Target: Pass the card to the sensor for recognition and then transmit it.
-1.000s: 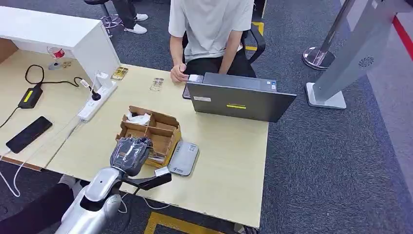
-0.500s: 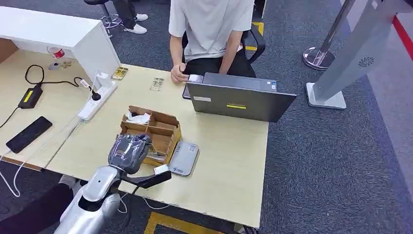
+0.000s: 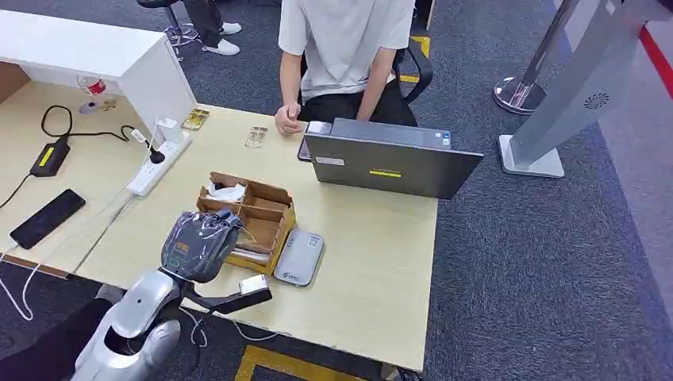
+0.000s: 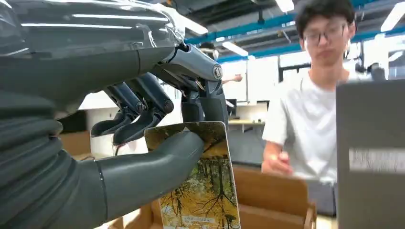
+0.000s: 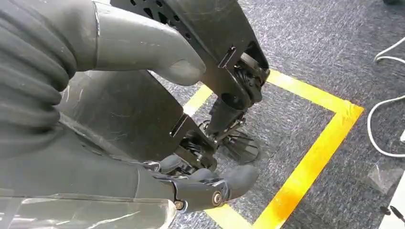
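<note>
My left hand (image 3: pixel 198 244) hovers over the near-left corner of the cardboard box (image 3: pixel 258 208) on the light wooden table (image 3: pixel 373 270). In the left wrist view it pinches a card (image 4: pixel 210 191) with a yellow autumn-tree picture between the thumb (image 4: pixel 143 167) and the dark fingers (image 4: pixel 143 112). The card stands upright above the box. The flat grey sensor (image 3: pixel 299 258) lies on the table right of the box, a hand's width from my left hand. My right hand (image 5: pixel 71 119) hangs over the carpet, its fingers apart and holding nothing.
A person in a white shirt (image 3: pixel 345 40) sits at the far side behind a grey laptop (image 3: pixel 389 163). A white power strip (image 3: pixel 159 163), a black phone (image 3: pixel 48 217) and a charger (image 3: pixel 49 157) lie to the left. A grey stand (image 3: pixel 571 87) rises at the right.
My left hand has risen over the near-left corner of the box, still holding the card. The person's hand shifted slightly by the laptop.
</note>
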Controlling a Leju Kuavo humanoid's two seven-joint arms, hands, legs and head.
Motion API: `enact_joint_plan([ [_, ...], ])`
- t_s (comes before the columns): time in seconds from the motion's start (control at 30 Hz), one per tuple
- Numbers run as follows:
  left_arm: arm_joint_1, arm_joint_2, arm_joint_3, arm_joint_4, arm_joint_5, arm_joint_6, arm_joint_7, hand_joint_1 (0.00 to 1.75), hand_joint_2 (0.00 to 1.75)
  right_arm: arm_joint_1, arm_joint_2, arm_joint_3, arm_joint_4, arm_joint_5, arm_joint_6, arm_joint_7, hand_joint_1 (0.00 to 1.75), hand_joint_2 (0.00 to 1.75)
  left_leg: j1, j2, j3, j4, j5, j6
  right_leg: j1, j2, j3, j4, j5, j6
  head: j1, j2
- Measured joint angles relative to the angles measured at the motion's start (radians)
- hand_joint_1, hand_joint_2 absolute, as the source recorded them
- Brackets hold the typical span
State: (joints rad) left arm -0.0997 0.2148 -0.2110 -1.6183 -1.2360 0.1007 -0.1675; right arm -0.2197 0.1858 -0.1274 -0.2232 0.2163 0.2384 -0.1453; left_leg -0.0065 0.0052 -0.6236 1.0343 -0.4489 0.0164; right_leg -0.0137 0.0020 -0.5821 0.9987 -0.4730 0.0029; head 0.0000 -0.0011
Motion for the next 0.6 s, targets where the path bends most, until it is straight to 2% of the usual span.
enact_joint_plan([
  [0.17, -0.084, -0.028, -0.014, -0.022, -0.042, 0.048, 0.026, 1.75, 1.75, -0.003, 0.0, 0.0, 0.0, 0.024, 0.007, 0.024, 0.0, 1.75, 0.0, -0.001, 0.0, 0.0, 0.001, 0.002, 0.0, -0.001, 0.0, 0.0, 0.001, 0.001, 0.0, 0.0],
  [0.3, -0.248, -0.099, -0.026, 0.034, -0.147, 0.137, 0.096, 1.75, 1.75, -0.018, 0.002, 0.009, 0.0, 0.063, 0.039, 0.053, 0.0, 1.75, 0.0, -0.001, -0.001, 0.001, 0.003, 0.003, 0.0, -0.002, 0.0, 0.0, 0.004, 0.002, 0.0, 0.0],
  [0.37, -0.349, -0.13, -0.026, 0.098, -0.208, 0.185, 0.127, 1.75, 1.75, -0.031, 0.004, 0.018, 0.0, 0.082, 0.054, 0.073, 0.0, 1.75, 0.0, -0.001, 0.0, 0.001, 0.004, 0.003, 0.0, -0.001, 0.0, 0.0, 0.005, 0.001, 0.0, 0.0],
  [0.47, -0.499, -0.167, -0.026, 0.245, -0.273, 0.24, 0.175, 1.75, 1.75, -0.048, 0.01, 0.035, 0.0, 0.102, 0.075, 0.103, 0.0, 1.75, 0.0, -0.001, -0.001, 0.001, 0.006, 0.003, 0.0, -0.001, -0.001, 0.0, 0.007, 0.002, 0.0, 0.0],
  [0.53, -0.586, -0.185, -0.026, 0.34, -0.276, 0.244, 0.216, 1.75, 1.75, -0.053, 0.012, 0.044, 0.0, 0.111, 0.081, 0.117, 0.0, 1.75, 0.0, 0.0, -0.001, 0.001, 0.007, 0.003, 0.0, 0.0, -0.001, 0.0, 0.008, 0.002, 0.0, 0.0],
  [0.6, -0.669, -0.204, -0.029, 0.443, -0.276, 0.22, 0.267, 1.75, 1.75, -0.059, 0.015, 0.054, 0.0, 0.119, 0.09, 0.136, 0.0, 1.75, 0.0, 0.0, -0.001, 0.001, 0.007, 0.003, 0.0, 0.0, -0.001, 0.0, 0.008, 0.002, 0.001, 0.0],
])
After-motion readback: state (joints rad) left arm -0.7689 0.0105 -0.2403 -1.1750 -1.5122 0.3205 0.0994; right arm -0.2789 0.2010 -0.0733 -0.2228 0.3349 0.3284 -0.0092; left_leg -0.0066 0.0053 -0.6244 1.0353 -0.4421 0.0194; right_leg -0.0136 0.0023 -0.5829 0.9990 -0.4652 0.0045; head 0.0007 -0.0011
